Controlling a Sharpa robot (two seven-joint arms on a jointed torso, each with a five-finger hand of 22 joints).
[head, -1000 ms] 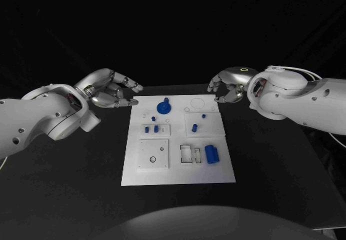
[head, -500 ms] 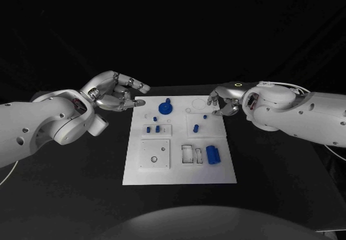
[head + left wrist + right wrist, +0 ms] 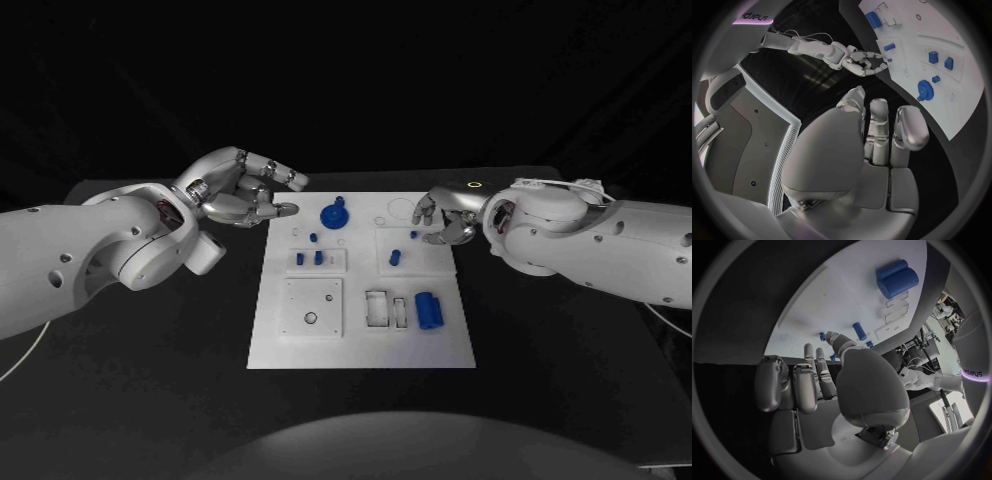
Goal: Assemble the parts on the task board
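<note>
Task board [image 3: 361,340] lies untouched; both robot hands, left [image 3: 242,190] and right [image 3: 444,215], hover loosely curled, empty.

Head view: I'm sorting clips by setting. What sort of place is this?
Likely a robot test bench or lab: a white task board with blue parts on a black table, dark drapes behind.

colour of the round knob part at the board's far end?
Blue. The round knob part stands out against the white task board; the head view shows it best.

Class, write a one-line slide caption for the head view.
Both hands, left and right, hover empty at the far end of the board with its blue parts.
</note>
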